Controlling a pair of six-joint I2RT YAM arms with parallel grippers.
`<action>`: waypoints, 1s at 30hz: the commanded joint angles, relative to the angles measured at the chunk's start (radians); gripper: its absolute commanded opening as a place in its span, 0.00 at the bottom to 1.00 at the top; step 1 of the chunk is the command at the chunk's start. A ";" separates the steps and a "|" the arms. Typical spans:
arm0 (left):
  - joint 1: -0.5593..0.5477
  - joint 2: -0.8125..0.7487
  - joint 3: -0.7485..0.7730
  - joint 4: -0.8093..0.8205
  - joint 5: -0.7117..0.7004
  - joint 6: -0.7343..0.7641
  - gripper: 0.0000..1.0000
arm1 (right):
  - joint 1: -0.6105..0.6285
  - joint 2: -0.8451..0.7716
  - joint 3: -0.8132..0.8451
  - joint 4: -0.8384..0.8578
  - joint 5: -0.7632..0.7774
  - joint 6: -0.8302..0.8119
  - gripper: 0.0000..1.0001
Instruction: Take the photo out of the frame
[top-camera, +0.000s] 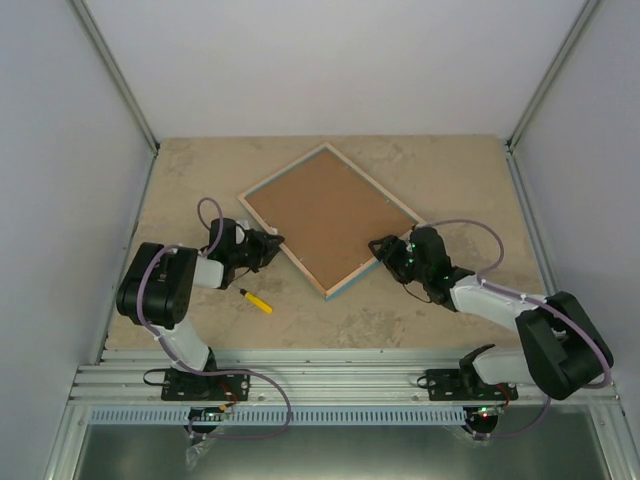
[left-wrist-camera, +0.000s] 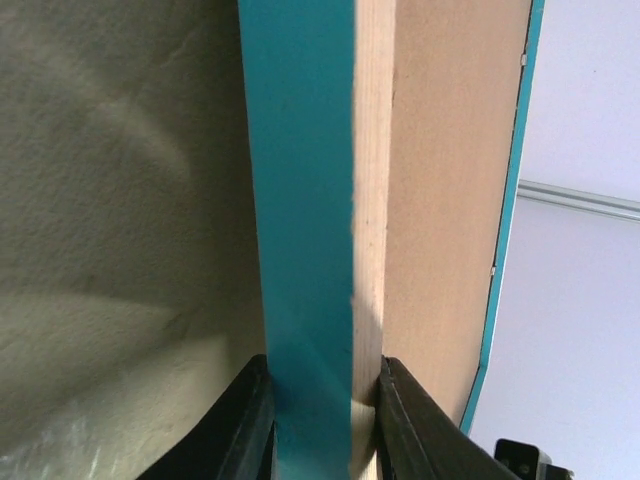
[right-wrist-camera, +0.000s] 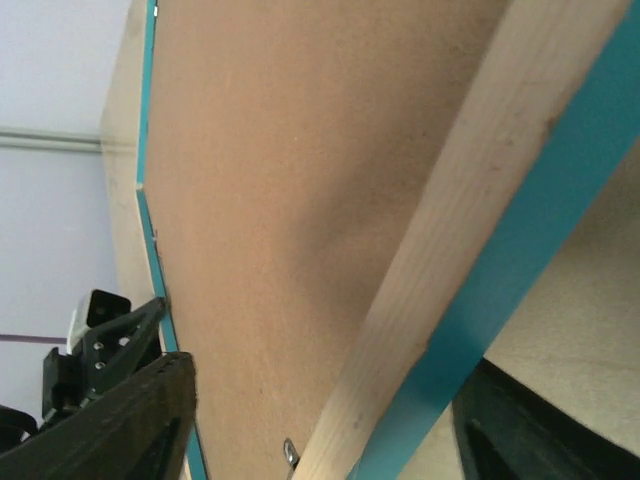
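Showing only its backing board (top-camera: 330, 215), the frame (top-camera: 283, 170) sits back-up mid-tabletop (top-camera: 420, 170); the photo is hidden beneath. Your left end effector (left-wrist-camera: 325, 390) is clamped on the near-left rail. The right end effector (top-camera: 385, 248) gapes around the near-right rail, holding nothing. Pull unevenly and the frame could twist out of that single grip.

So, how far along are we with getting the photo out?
Done: thin turquoise rectangular picture frame lies face down. In hand: left tool clamps its edge; right tool straddles the adjoining edge, open. Remaining: plain brown backing board is in place, photo unseen.
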 joint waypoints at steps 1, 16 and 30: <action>-0.001 -0.015 0.029 0.040 0.042 0.027 0.00 | -0.015 -0.048 0.038 -0.105 -0.006 -0.071 0.75; -0.001 -0.076 0.116 -0.288 0.018 0.228 0.00 | -0.177 -0.124 0.171 -0.440 0.029 -0.542 0.94; -0.002 -0.050 0.204 -0.536 -0.007 0.376 0.00 | -0.320 0.342 0.494 -0.408 -0.137 -0.851 0.98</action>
